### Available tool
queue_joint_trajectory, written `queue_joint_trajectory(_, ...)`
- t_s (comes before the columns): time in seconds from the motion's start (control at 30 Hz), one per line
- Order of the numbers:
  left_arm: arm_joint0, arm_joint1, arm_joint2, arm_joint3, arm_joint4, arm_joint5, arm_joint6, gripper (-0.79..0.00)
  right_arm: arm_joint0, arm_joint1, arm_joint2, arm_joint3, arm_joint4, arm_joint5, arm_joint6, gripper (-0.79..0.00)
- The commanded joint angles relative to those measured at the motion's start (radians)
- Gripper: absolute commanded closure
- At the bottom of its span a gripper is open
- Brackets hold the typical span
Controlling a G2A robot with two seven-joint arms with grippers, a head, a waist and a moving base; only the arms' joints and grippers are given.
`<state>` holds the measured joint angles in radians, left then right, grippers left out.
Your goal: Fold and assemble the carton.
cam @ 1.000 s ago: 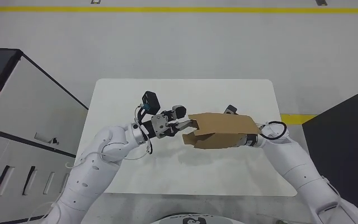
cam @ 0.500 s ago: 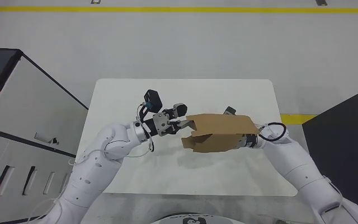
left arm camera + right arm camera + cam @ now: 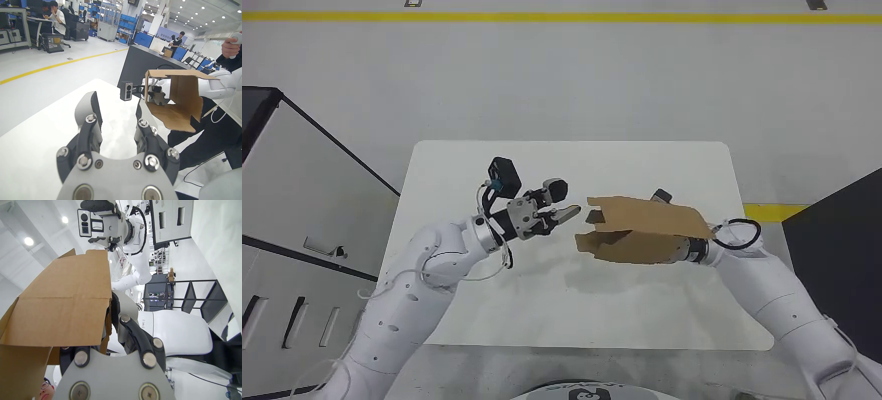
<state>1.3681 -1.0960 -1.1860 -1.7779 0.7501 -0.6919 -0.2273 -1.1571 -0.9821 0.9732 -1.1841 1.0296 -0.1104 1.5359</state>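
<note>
A brown carton [image 3: 642,232] hangs above the right half of the white table [image 3: 462,170], lying sideways with its open end and loose flaps facing left. My right gripper [image 3: 679,250] is shut on the carton's right-hand wall. In the right wrist view the carton [image 3: 62,306] covers one finger while the gripper [image 3: 108,313] pinches the wall's edge. My left gripper [image 3: 558,203] stands open a short gap left of the flaps, touching nothing. The left wrist view looks past the open gripper [image 3: 117,109] into the hollow carton [image 3: 179,109].
A grey cabinet [image 3: 282,200] stands off the table's left side and a dark cabinet [image 3: 842,240] off its right. The table's front and back strips are bare.
My left gripper has drawn back to the left, off the carton's flap. The carton has shifted a little to the right, and a gap now shows between the two.
</note>
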Motion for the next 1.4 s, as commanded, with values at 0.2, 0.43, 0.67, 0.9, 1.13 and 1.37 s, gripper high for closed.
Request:
queue_joint_trajectory(0.2,0.051,0.007,-0.020,-0.079,-0.003,-0.001,-0.009,-0.388,0.000,-0.007,0.015,0.026,0.019,-0.003,-0.015,0.000)
queue_joint_trajectory(0.43,0.068,0.009,-0.003,-0.115,0.012,-0.004,-0.027,-0.388,-0.011,-0.013,0.029,0.021,0.013,-0.008,-0.053,0.000)
queue_joint_trajectory(0.67,0.048,0.004,0.026,-0.097,0.027,0.010,-0.020,-0.382,-0.026,-0.017,0.040,0.006,-0.004,-0.014,-0.069,0.000)
queue_joint_trajectory(0.9,0.031,0.001,0.050,-0.093,0.035,0.005,-0.029,-0.379,-0.037,-0.020,0.055,-0.005,-0.017,-0.014,-0.080,0.000)
queue_joint_trajectory(1.13,0.023,-0.001,0.071,-0.088,0.025,-0.002,-0.036,-0.385,-0.043,-0.024,0.067,-0.007,-0.028,0.003,-0.117,0.000)
queue_joint_trajectory(1.37,0.011,-0.003,0.090,-0.087,0.022,-0.004,-0.041,-0.388,-0.037,-0.032,0.068,0.002,-0.030,0.028,-0.152,0.000)
